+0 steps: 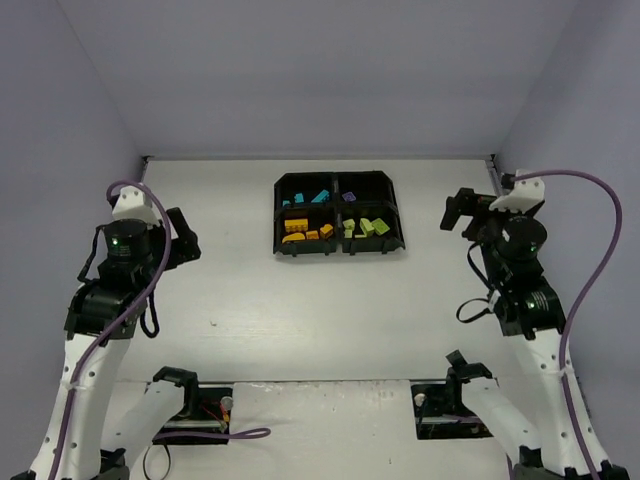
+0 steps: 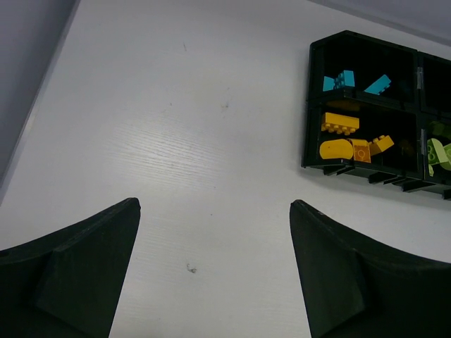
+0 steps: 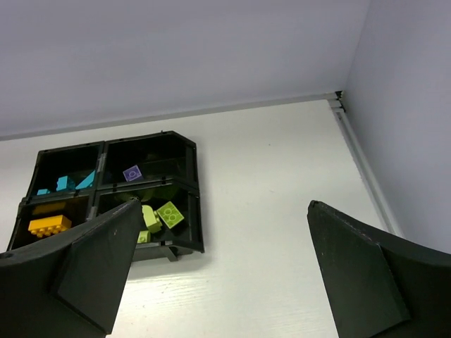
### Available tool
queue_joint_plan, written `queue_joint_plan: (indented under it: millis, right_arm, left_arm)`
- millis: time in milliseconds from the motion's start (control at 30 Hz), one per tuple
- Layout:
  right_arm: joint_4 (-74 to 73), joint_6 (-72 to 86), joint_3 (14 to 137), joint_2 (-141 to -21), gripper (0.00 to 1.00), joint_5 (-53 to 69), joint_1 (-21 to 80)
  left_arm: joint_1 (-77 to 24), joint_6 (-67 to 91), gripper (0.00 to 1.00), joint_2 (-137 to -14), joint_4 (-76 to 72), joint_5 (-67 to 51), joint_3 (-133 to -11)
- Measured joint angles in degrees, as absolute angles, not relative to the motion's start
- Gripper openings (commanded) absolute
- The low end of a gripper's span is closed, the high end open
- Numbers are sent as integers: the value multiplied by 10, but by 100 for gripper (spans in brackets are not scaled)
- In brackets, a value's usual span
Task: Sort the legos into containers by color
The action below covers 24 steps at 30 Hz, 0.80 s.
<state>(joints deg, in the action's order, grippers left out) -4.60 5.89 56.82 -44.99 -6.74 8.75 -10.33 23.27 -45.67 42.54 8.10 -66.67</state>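
A black plastic tray (image 1: pixel 340 249) with four ribbed compartments, two by two, sits toward the far middle of the white table (image 1: pixel 300 310). Its far-left compartment holds the cyan-blue toy bricks (image 1: pixel 319 197), and the near-left one holds the orange bricks (image 1: pixel 296 227). The lime green bricks (image 1: pixel 366 227) lie in the near-right compartment, and one small purple brick (image 3: pixel 132 173) lies flat in the far-right one. The left gripper (image 2: pixel 215 204) hangs above bare tabletop well to the left of the tray. It is released, its dark fingers (image 2: pixel 84 267) spread wide with nothing between them. The right gripper (image 3: pixel 224 204) hangs off to the tray's right, well apart from it, likewise spread wide and holding nothing. Its wrist view shows the tray at the lower left and the table's far right corner beyond.
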Motion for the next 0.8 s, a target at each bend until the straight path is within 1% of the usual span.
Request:
queue_joint_plan:
  millis: [133,233,467,800]
  right_arm:
    - [-68,60,545,-390,100,-82,88]
    - [-78,60,541,-369,100,-85,91]
    - [-89,62,519,-357,100,-101,106]
    - [-94,91,510,-351,100,-155,124]
  left_arm:
    - [-103,234,80,-425,437,90,-660]
    - [-103,234,80,-410,449,94,-659]
    - [-103,235,80,-386,478,95,-659]
    - [-103,248,80,-385,504,86,-659]
